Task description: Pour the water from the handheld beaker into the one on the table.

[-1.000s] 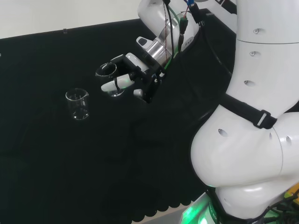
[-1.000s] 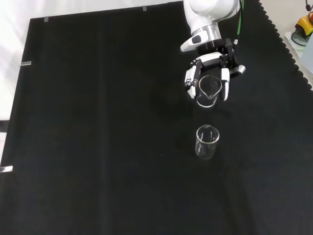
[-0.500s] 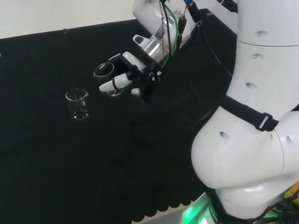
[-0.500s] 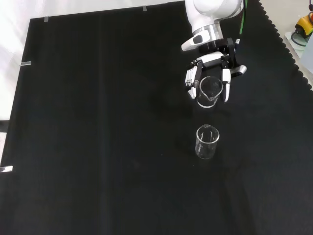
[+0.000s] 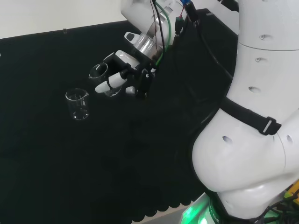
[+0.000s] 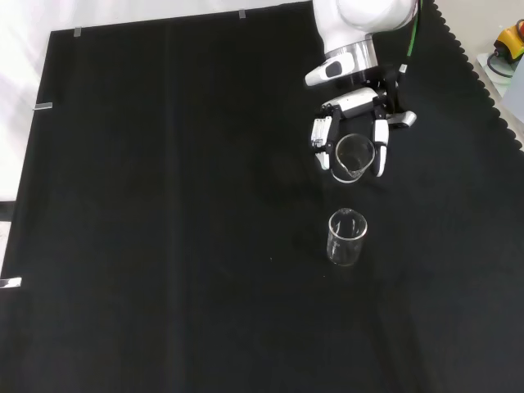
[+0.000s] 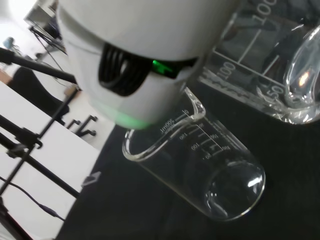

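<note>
My hand (image 5: 122, 73) (image 6: 352, 135) has its fingers and thumb curled round a clear glass beaker (image 5: 100, 74) (image 6: 354, 157), held above the black cloth and tilted. A second clear beaker (image 5: 77, 103) (image 6: 347, 237) stands upright on the cloth, to the left of the hand in the head view and nearer the camera in the front view. In the wrist view the standing beaker (image 7: 200, 167) lies past a white part of the hand (image 7: 140, 55), with the held beaker's graduated wall (image 7: 270, 65) close by. Whether either holds water I cannot tell.
The arm's big white links (image 5: 252, 121) stand at the head view's right. The black cloth (image 6: 164, 205) spreads wide to the left in the front view, its scalloped edge (image 6: 483, 90) at the right. Stands and a white wall show in the wrist view's background.
The hand with its beaker has moved left and a little farther off in the head view, closing on the standing beaker. In the front view it has crept slightly lower and to the right.
</note>
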`<state>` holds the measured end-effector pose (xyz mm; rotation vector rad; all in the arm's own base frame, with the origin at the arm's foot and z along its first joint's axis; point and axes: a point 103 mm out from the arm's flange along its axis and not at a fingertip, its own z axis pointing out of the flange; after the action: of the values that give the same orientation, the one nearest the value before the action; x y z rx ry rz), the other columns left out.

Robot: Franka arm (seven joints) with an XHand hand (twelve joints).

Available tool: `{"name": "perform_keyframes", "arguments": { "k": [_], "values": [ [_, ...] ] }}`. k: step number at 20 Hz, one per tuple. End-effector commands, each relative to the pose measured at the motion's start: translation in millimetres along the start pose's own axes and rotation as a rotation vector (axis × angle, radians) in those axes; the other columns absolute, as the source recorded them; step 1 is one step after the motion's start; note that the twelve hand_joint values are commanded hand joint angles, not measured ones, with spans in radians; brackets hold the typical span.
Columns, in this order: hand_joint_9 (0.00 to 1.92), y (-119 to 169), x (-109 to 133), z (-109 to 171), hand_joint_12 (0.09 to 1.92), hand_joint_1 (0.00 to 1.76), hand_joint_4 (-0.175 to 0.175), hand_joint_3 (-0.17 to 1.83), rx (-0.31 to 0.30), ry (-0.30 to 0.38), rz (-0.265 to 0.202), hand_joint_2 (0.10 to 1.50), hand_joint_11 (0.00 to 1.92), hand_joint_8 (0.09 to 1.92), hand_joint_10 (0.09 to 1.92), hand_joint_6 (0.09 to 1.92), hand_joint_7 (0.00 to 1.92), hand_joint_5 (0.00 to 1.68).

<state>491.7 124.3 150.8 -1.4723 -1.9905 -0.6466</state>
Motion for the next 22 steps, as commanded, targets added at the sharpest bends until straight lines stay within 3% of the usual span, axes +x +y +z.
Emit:
{"name": "perform_keyframes", "arguments": {
  "k": [1,13,16,18,22],
  "values": [
    [1.34,5.0,10.6,3.0,0.78,1.42,-0.175,-0.04,0.036,-0.083,0.014,0.95,1.13,0.09,0.38,0.29,1.58,1.38],
    [1.34,15.7,23.6,6.3,0.78,1.43,-0.175,-0.05,0.086,-0.188,0.018,0.96,1.14,0.09,0.39,0.29,1.57,1.38],
    [1.36,25.6,34.7,18.6,0.77,1.43,-0.175,-0.15,0.103,-0.219,0.021,1.00,1.15,0.09,0.40,0.44,1.60,1.30],
    [1.36,21.6,31.4,10.2,0.77,1.43,-0.175,-0.17,0.104,-0.220,0.009,1.01,1.15,0.09,0.41,0.47,1.60,1.28],
    [1.36,22.7,29.9,6.0,0.77,1.43,-0.175,-0.17,0.125,-0.252,0.030,1.02,1.15,0.09,0.41,0.47,1.61,1.28]
  ]
}}
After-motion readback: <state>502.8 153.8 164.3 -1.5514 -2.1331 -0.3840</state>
